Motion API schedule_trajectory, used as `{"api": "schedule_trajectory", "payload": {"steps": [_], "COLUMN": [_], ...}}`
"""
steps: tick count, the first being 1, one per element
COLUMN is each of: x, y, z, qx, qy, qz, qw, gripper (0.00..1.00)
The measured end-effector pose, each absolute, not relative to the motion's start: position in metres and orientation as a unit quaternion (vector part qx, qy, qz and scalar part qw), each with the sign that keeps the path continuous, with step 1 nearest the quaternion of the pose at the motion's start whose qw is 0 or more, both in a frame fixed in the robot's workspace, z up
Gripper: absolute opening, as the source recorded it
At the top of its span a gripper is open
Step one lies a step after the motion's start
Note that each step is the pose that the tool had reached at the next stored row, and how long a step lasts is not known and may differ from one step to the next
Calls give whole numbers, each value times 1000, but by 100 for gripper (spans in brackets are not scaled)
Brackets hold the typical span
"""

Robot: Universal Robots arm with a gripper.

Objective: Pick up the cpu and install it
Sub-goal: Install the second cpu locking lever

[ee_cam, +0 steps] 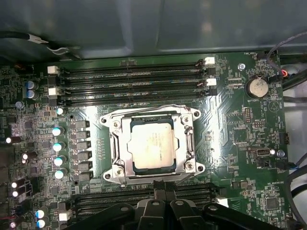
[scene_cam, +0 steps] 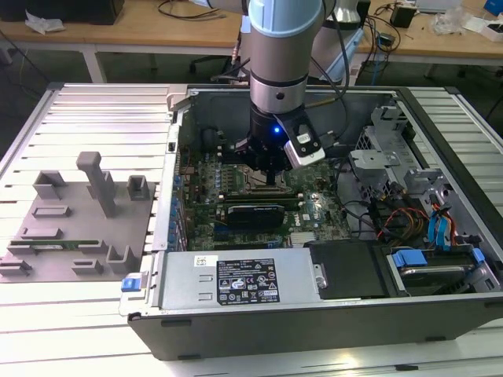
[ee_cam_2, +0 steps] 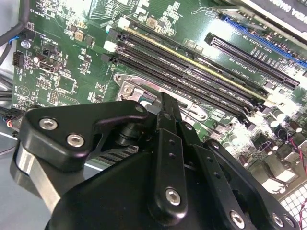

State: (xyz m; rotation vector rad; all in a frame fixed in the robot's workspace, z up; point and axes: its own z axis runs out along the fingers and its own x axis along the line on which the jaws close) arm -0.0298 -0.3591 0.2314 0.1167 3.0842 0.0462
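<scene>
You're over the motherboard (scene_cam: pixel 259 206) now, arm hanging straight down into the open computer case (scene_cam: pixel 440 302) in the exterior view. Look at the first wrist view: the cpu (ee_cam: pixel 152 144), silver top up, lies flat inside the socket frame (ee_cam: pixel 191 143), square to it, with the metal frame on all four sides. So the chip is in its seat, by the look of it, and not between the fingers. The gripper (ee_cam: pixel 165 197) sits just beside the socket's edge, on the side toward the lower memory slots (ee_cam: pixel 144 196), its fingertips close together with nothing between them that you can see. The cpu lies just ahead of those tips, toward the upper memory slots (ee_cam: pixel 129 81); being square, it gives you no long axis to line up on. In the second wrist view the fingers (ee_cam_2: pixel 165 108) point down at the frame's corner. Whether the tips touch the board, you can't tell. Off to the exterior view's left, the grey parts tray (scene_cam: pixel 75 267) holds a green memory stick (scene_cam: pixel 64 245) in one recess.
</scene>
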Motion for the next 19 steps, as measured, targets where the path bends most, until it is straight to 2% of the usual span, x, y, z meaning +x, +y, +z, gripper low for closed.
{"api": "schedule_trajectory", "payload": {"steps": [19], "x": [-32], "y": [-359], "z": [225], "qx": [38], "qy": [999], "qz": [15], "qw": [27], "gripper": [11]}}
